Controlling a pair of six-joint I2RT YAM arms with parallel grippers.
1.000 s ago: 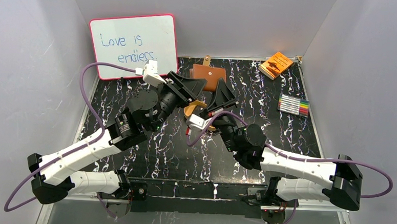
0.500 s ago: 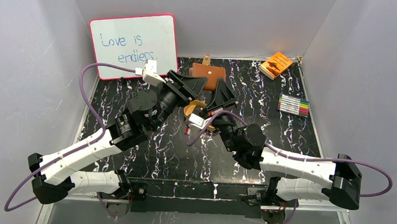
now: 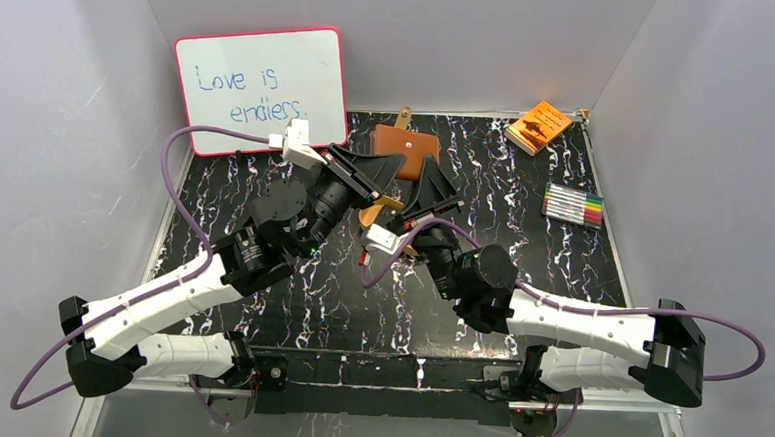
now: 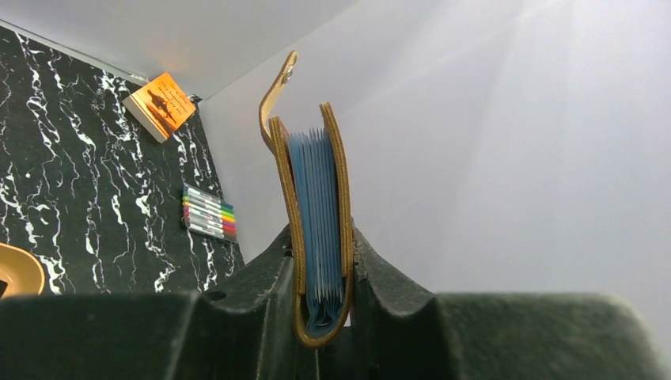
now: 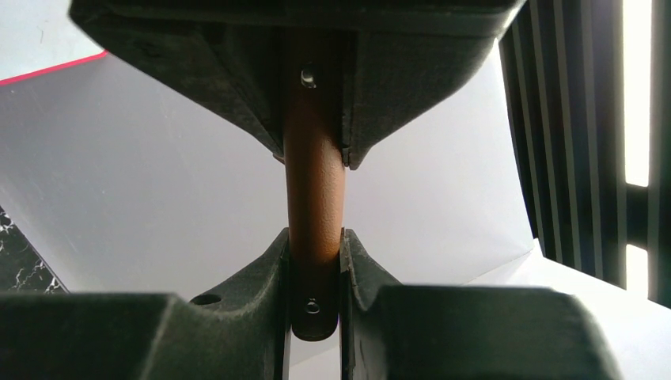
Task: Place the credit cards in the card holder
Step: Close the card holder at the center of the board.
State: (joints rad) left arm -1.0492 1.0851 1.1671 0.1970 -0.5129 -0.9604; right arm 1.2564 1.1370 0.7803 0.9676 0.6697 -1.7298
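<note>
The reddish-brown leather card holder [image 3: 413,146] is held up at the back middle of the table by both grippers. My left gripper [image 3: 392,166] is shut on its folded bottom edge. In the left wrist view the holder [image 4: 335,182] stands edge-on between the fingers, with blue accordion pockets [image 4: 318,214] inside and the strap tab [image 4: 274,87] up. My right gripper [image 3: 433,184] is shut on the holder's brown spine [image 5: 314,182] from the other side, opposite the left fingers [image 5: 198,47]. No credit card shows in any view.
A tan oval tray [image 3: 370,216] lies under the two wrists, mostly hidden; its rim also shows in the left wrist view [image 4: 16,269]. A whiteboard [image 3: 260,90] leans at the back left. An orange booklet [image 3: 539,126] and a marker set [image 3: 572,204] lie at the right.
My left arm has shifted slightly up and toward the back right. The card holder and the right gripper stay about where they were, the right grip unchanged, while my left gripper has closed on the holder.
</note>
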